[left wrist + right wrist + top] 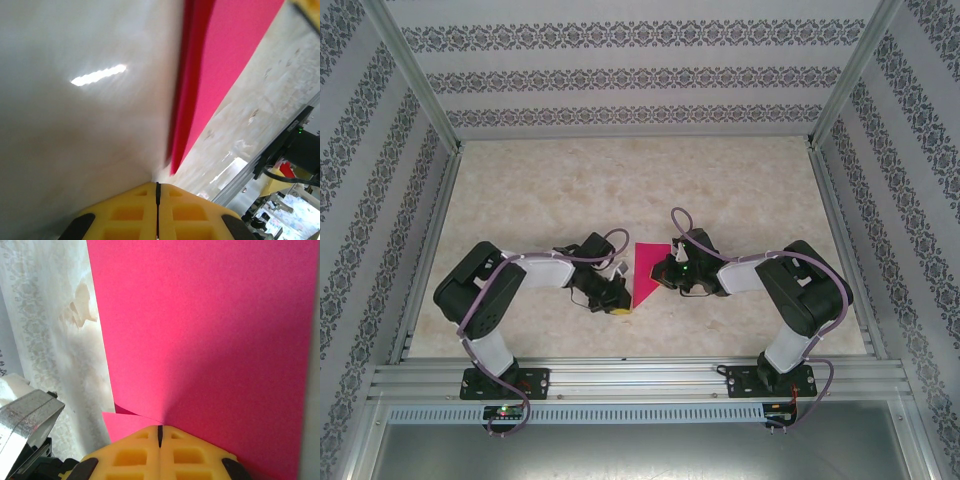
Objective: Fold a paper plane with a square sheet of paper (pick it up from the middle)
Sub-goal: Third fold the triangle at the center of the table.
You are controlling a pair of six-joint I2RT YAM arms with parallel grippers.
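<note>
The flimsy square sheet of paper [645,272] is lying part-folded on the table [570,190] between the closed, empty left gripper [157,187] and the closed right gripper [160,430], whose tips are touching it, and it is likely needing a light mid-crease pinch.

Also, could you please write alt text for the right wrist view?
The yellow right pincer, shut, sits at the bottom edge and pinches a magenta sheet that covers most of the picture, with a small folded flap beside its tips. A pale marbled table shows on the left.
</note>
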